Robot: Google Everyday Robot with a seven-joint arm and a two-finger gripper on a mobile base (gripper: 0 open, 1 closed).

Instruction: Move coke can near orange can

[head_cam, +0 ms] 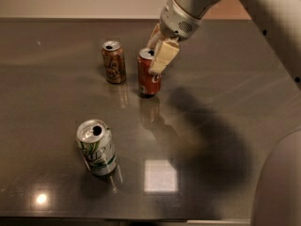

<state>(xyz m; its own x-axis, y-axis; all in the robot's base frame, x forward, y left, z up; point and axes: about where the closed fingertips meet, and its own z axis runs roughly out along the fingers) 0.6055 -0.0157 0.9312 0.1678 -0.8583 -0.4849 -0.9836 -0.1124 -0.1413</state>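
The red coke can [148, 77] stands upright on the dark table [225, 126], just right of the brownish-orange can [114, 62], a small gap between them. My gripper [157, 55] comes down from the upper right, its cream fingers [162, 58] closed around the coke can's upper part. The orange can stands upright and untouched.
A white-and-green can [96, 147] stands upright at the front left. The arm's grey body [277, 187] fills the right edge of the view. A bright light reflection [161, 175] lies on the table near the front.
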